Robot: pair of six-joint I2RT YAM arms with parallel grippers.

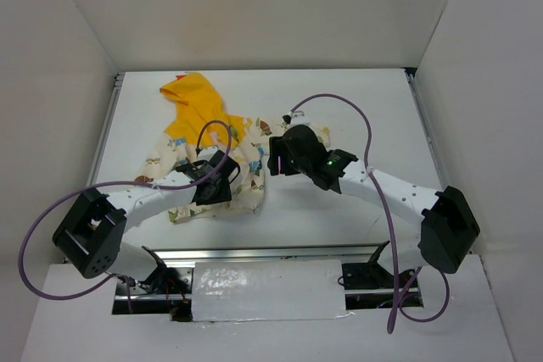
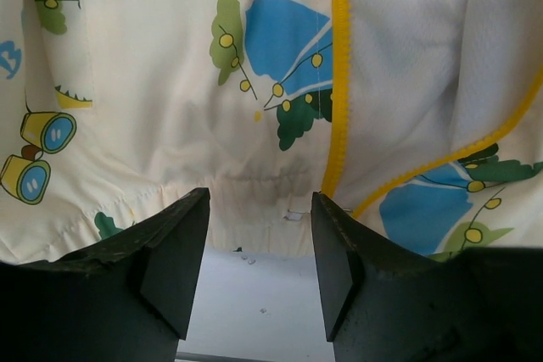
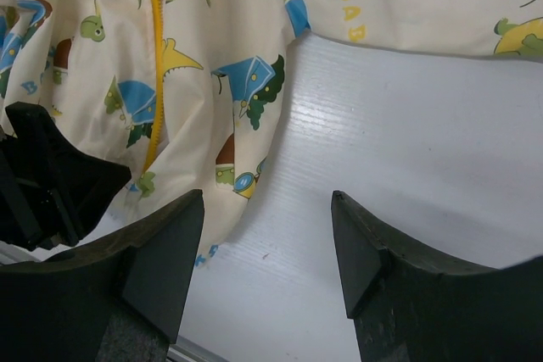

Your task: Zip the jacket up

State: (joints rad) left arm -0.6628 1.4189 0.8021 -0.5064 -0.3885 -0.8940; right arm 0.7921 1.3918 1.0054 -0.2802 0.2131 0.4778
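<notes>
The cream jacket with cartoon prints lies on the white table, its yellow hood towards the far left. My left gripper is over its lower part. In the left wrist view it is open and empty, just short of the hem, with the yellow zipper running up on the right and the front split open. My right gripper is at the jacket's right edge. In the right wrist view it is open over bare table, with the jacket and zipper to its left.
White walls close in the table on three sides. A metal rail runs along the near edge between the arm bases. Purple cables loop above both arms. The left gripper's black body shows in the right wrist view.
</notes>
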